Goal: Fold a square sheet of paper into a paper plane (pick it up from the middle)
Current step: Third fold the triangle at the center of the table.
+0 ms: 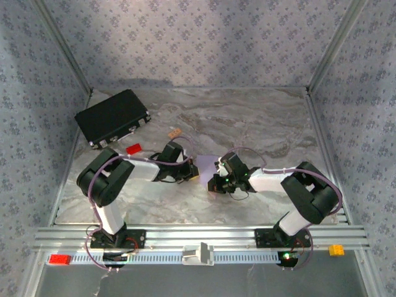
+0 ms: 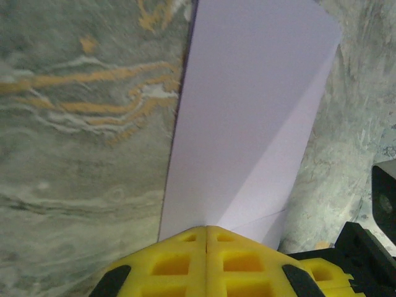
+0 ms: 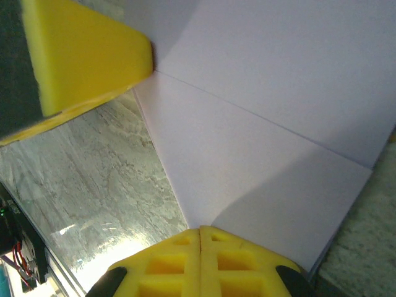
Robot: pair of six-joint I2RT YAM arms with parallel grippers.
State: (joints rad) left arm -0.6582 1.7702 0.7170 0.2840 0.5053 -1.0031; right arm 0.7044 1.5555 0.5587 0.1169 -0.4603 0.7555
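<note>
The lilac sheet of paper [image 1: 203, 165] is lying mid-table on the marble table [image 1: 266, 124], between the two arms, and is showing a diagonal crease and a folded flap in the wrist views. The left claw [image 2: 207, 238] is sitting with its yellow fingers pressed together, tips touching the sheet's near edge. The right claw [image 3: 199, 238] is likewise closed, tips meeting a corner of the sheet. It is hard to tell whether either is pinching the paper or just pressing on it. The black case [image 1: 112, 117] is resting far left, with the red block [image 1: 133, 148] just in front of it and the tan block [image 1: 174, 132] nearby, all apart from the sheet.
</note>
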